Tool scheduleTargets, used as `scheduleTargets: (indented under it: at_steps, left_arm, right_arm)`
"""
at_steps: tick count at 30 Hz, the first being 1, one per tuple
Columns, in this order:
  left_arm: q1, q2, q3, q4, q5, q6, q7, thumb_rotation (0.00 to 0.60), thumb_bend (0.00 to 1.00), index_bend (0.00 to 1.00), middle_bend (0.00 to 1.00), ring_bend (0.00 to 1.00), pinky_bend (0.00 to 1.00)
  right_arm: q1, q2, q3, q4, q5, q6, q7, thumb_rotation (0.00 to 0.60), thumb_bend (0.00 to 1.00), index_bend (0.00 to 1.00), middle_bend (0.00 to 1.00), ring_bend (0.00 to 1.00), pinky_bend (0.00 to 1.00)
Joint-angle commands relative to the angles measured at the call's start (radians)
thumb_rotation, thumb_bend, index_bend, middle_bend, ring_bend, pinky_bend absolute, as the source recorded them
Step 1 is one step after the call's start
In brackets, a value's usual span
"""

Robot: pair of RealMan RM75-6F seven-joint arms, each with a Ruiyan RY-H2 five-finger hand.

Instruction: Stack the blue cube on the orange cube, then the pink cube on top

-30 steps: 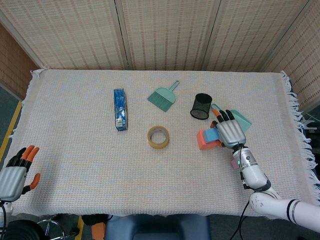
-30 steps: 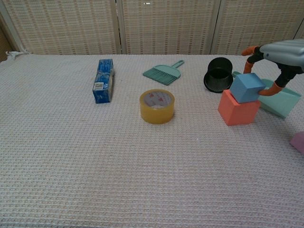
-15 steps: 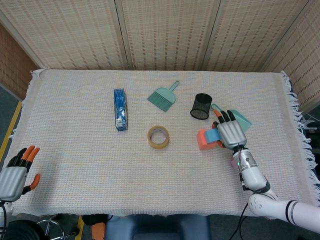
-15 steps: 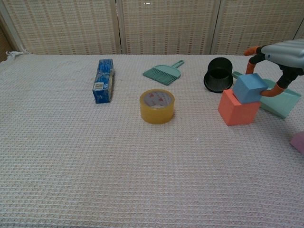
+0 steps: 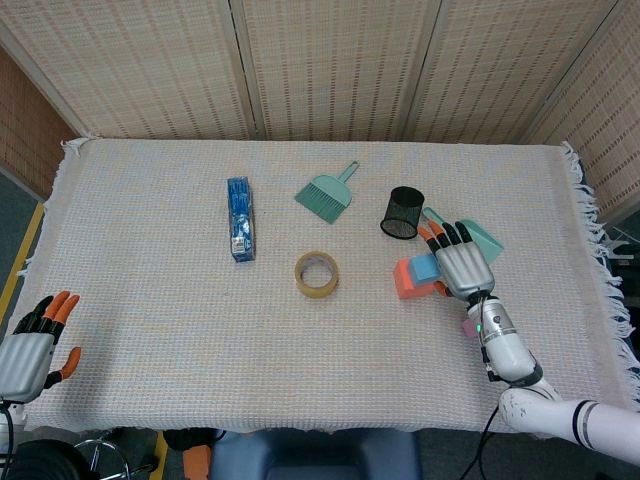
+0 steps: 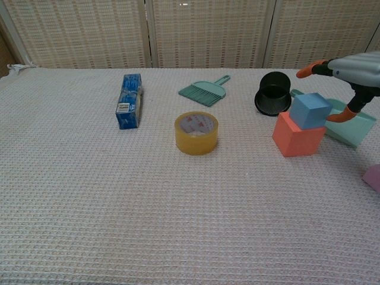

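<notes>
The blue cube (image 6: 310,110) sits flat on the orange cube (image 6: 297,138), right of the table's middle; both also show in the head view, the blue cube (image 5: 425,267) atop the orange cube (image 5: 408,278). My right hand (image 6: 355,64) hovers just right of and above the blue cube, fingers spread and lifted off it, its thumb close by the cube's right side. In the head view the right hand (image 5: 462,264) covers part of the stack. The pink cube (image 6: 374,177) lies at the right edge, half hidden by my wrist as the pink cube (image 5: 468,327). My left hand (image 5: 30,348) rests open off the front left corner.
A yellow tape roll (image 6: 196,132) lies mid-table. A blue box (image 6: 129,101) is at the left, a green brush (image 6: 205,90) behind the tape. A black mesh cup (image 6: 273,93) and a teal dustpan (image 6: 350,127) crowd the stack from behind and the right.
The blue cube has gone from tilted in my right hand's grip to lying flat on the orange cube. The fingers have lifted away from it. My left hand has not moved.
</notes>
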Motion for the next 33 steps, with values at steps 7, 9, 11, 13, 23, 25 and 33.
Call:
scheduleTargets:
  at_steps: [7,9,11,13,23,25,33]
  left_arm:
    - [0.002,-0.003,0.001,0.0,0.002,0.006,0.01,0.6,0.44,0.0,0.0,0.0,0.19]
    - [0.002,-0.005,0.001,-0.001,0.0,0.005,0.014,0.6,0.44,0.0,0.0,0.0,0.19]
    - [0.001,-0.007,0.001,-0.001,-0.003,0.002,0.021,0.6,0.44,0.0,0.0,0.0,0.19]
    - [0.0,-0.008,0.0,-0.001,-0.004,0.0,0.025,0.6,0.44,0.0,0.0,0.0,0.19]
    - [-0.007,-0.019,0.005,-0.002,-0.002,-0.015,0.049,0.6,0.44,0.0,0.0,0.0,0.19]
    - [-0.008,-0.019,0.005,-0.002,-0.006,-0.018,0.05,0.6,0.44,0.0,0.0,0.0,0.19]
    - [-0.015,-0.019,0.0,0.005,-0.026,-0.039,0.045,0.6,0.44,0.0,0.0,0.0,0.19]
  right_arm:
    - [-0.1,0.131,-0.07,-0.131,-0.127,0.053,0.131,0.6,0.18,0.01,0.0,0.0,0.0]
    - [-0.136,0.189,-0.112,-0.172,-0.178,0.047,0.18,0.6,0.18,0.04,0.0,0.0,0.0]
    - [-0.165,0.23,-0.151,-0.192,-0.229,0.04,0.221,0.6,0.18,0.07,0.0,0.0,0.0]
    - [-0.182,0.249,-0.178,-0.196,-0.263,0.029,0.252,0.6,0.18,0.1,0.0,0.0,0.0]
    - [-0.214,0.174,-0.229,-0.053,-0.316,-0.04,0.302,0.6,0.18,0.2,0.0,0.0,0.0]
    - [-0.219,0.153,-0.226,-0.028,-0.318,-0.038,0.306,0.6,0.18,0.21,0.0,0.0,0.0]
    - [-0.232,0.081,-0.203,0.063,-0.29,-0.023,0.276,0.6,0.18,0.27,0.0,0.0,0.0]
